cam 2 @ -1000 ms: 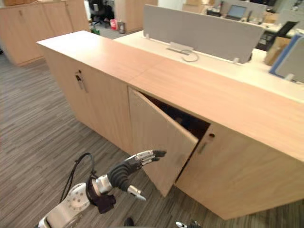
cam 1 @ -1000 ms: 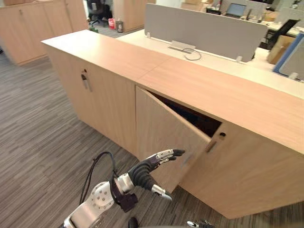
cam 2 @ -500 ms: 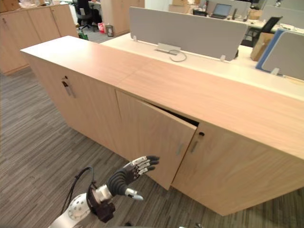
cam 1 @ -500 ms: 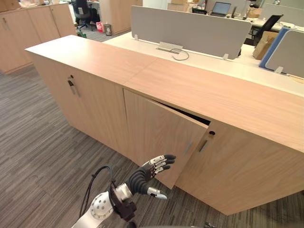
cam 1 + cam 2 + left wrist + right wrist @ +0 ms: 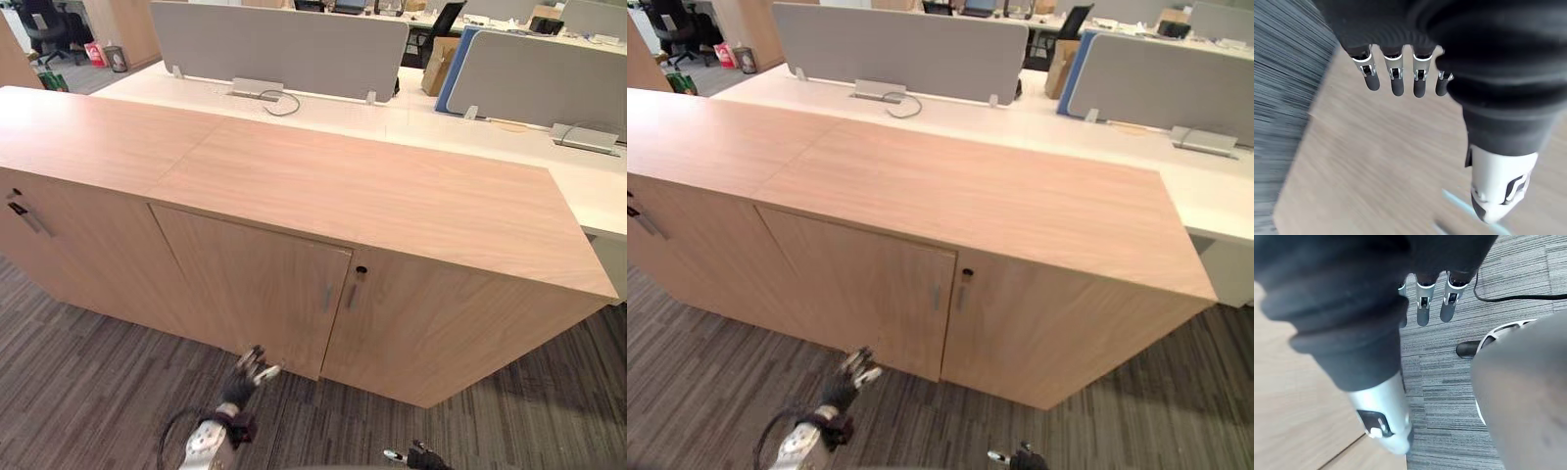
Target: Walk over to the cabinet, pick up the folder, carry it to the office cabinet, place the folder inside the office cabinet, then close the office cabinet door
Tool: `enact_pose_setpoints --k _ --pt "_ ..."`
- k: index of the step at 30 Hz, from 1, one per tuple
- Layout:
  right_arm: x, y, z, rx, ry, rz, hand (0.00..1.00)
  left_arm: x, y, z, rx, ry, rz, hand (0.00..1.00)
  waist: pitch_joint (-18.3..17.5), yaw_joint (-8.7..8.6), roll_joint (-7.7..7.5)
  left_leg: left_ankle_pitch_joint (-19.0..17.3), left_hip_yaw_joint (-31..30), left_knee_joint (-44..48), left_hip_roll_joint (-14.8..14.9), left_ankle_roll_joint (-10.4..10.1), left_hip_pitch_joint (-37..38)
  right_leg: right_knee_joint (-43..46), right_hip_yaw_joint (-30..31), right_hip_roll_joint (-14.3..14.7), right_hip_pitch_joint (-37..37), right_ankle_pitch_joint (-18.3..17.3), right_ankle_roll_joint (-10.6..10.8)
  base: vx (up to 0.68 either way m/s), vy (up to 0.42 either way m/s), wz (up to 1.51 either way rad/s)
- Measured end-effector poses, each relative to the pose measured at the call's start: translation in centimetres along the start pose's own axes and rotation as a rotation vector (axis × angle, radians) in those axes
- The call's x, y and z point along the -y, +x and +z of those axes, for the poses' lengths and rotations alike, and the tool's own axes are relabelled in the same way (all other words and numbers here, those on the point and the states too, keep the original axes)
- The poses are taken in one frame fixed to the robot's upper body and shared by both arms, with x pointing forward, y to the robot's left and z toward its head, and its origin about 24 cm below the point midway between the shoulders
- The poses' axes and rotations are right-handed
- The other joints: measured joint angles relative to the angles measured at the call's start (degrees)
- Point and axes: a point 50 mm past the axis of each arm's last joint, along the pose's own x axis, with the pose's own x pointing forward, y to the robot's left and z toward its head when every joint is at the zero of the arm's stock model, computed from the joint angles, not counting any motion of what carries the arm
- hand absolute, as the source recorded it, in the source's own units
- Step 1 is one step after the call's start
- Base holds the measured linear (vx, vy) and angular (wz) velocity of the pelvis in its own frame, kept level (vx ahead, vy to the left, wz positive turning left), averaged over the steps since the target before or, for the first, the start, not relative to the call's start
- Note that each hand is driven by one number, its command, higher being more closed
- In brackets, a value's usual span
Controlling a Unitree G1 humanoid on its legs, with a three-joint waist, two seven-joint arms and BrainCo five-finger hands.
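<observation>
The office cabinet [image 5: 392, 196] of light wood stands right before me, and its left door [image 5: 255, 284] stands slightly proud of the right door [image 5: 451, 328], hiding the inside. Two slim handles [image 5: 328, 297] sit by the seam, with a round lock [image 5: 361, 270] above them. My left hand [image 5: 247, 368] is low at the door's bottom edge, open, its straight fingers [image 5: 1396, 81] pointing at the wood panel. My right hand [image 5: 1422, 303] hangs open over the carpet, its fingers straight, and it also peeks in at the bottom of the left eye view [image 5: 419, 456].
A second cabinet section with its own handle [image 5: 27, 217] continues to the left. Behind the cabinet runs a white desk [image 5: 323, 108] with grey partition screens [image 5: 284, 44] and a blue-edged one [image 5: 534, 73]. Striped grey carpet [image 5: 88, 392] covers the floor in front.
The cabinet door has swung from ajar to nearly shut. My left hand has dropped lower, to the door's bottom edge. The camera has shifted, so the cabinet now sits more squarely in view.
</observation>
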Motion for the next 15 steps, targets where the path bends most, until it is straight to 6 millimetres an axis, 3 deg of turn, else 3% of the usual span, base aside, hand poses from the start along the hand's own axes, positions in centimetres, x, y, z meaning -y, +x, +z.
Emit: enact_pose_setpoints --k 3,6,7,8,9,10,12,14,15 --pt "0.0 0.0 -0.3 -0.010 0.052 -0.009 0.00 -3.2 -1.0 -3.0 -0.137 -0.105 0.193 0.00 0.3 0.10 -0.31 -2.7 1.1 4.1 1.8 -1.3 -0.5 0.5 1.0 0.9 0.2 -1.0 -0.5 0.10 -0.088 -0.22" --pt "0.1 0.0 -0.1 -0.009 0.102 -0.028 0.00 -5.1 -2.9 -5.9 -0.235 -0.196 0.371 0.00 1.5 0.52 0.78 -11.3 -0.1 27.3 8.7 -0.5 -7.9 1.8 2.1 2.3 1.7 -3.1 -1.4 0.13 -0.115 -0.27" --pt "0.0 0.0 -0.2 -0.013 0.115 -0.031 0.00 -5.3 -3.1 -6.0 -0.230 -0.228 0.401 0.00 2.0 0.78 0.87 -11.6 -1.4 34.6 10.7 -0.1 -10.4 2.2 2.6 2.7 2.3 -3.4 -1.6 0.16 -0.136 -0.36" --pt "0.2 0.0 -0.3 -0.013 0.162 -0.046 0.00 -5.3 -3.2 -6.3 -0.218 -0.284 0.439 0.00 2.8 2.00 2.04 -11.1 -4.7 43.9 13.0 0.4 -13.6 2.4 3.4 3.3 3.6 -3.9 -2.2 0.13 -0.076 -0.38" --pt "0.2 0.0 -0.2 -0.012 0.182 -0.053 0.00 -5.3 -3.3 -6.4 -0.206 -0.314 0.458 0.00 3.1 2.76 1.79 -11.7 -8.2 48.5 13.3 0.1 -16.0 2.5 4.5 3.2 4.7 -4.3 -2.2 0.12 0.000 -0.39" --pt "0.3 0.0 -0.2 -0.012 0.183 -0.059 0.00 -5.2 -3.4 -6.5 -0.206 -0.331 0.466 0.00 3.2 3.29 2.02 -13.8 -10.2 48.5 12.2 -0.9 -16.4 2.8 5.3 2.9 5.0 -4.5 -2.3 0.10 0.084 -0.61" --pt "0.1 0.2 0.5 0.007 0.192 -0.056 0.00 -5.4 -4.3 -7.5 -0.215 -0.407 0.512 0.00 4.6 4.53 2.26 -18.7 -18.1 41.7 5.3 -0.8 -16.3 3.8 9.5 0.7 4.8 -4.8 -1.9 0.05 0.164 -0.87" --pt "0.4 0.2 0.6 0.012 0.211 -0.065 0.00 -5.1 -5.7 -9.4 -0.243 -0.509 0.565 0.00 4.3 4.81 3.00 -17.7 -26.0 29.7 0.7 -1.3 -14.7 4.5 12.0 0.3 3.1 -5.3 -0.4 0.00 0.232 -0.80" --pt "0.7 0.1 0.4 0.007 0.210 -0.071 0.00 -4.9 -6.4 -10.3 -0.254 -0.591 0.606 0.00 4.5 5.05 3.70 -13.7 -27.5 27.4 0.0 0.4 -13.8 4.3 12.9 0.4 3.5 -5.6 0.8 0.03 0.240 -0.54"
